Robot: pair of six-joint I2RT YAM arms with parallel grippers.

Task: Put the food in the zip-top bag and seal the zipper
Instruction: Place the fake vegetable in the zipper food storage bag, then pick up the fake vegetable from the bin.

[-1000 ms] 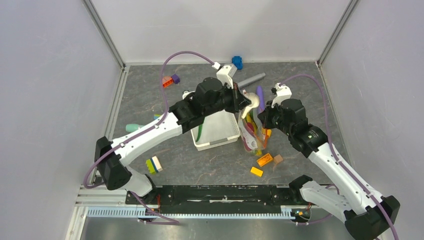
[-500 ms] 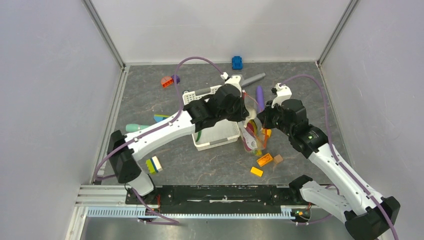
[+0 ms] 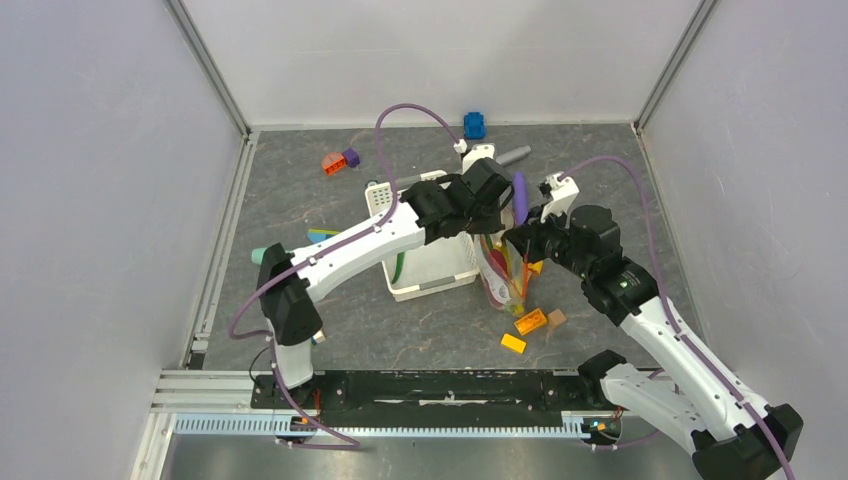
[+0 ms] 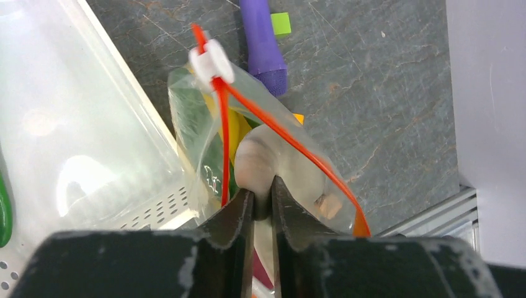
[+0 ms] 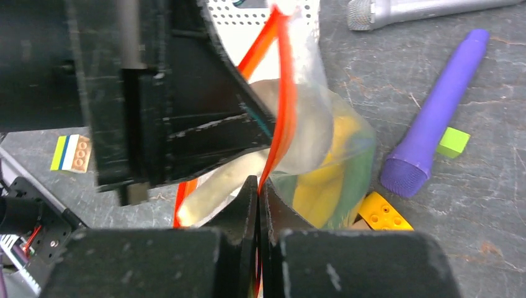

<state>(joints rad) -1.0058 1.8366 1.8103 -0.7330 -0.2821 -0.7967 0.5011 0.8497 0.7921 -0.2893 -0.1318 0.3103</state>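
Hanging pinched in the left gripper (image 4: 262, 191), the whitish piece (image 4: 273, 162) sits between the two zipper (image 4: 291, 144) lips, zip-top bag (image 3: 500, 280) directly below, beside the white basket (image 3: 436, 270); right gripper (image 5: 258, 186) clamped on one lip, spreading the mouth.

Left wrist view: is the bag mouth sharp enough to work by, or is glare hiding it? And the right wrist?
Left wrist: the zipper and its white slider are blurred; the basket is washed out by glare; the left gripper is soft, close to the lens. Right wrist: the zipper is smeared, the left gripper a dark blur, the purple cylinder crisp.
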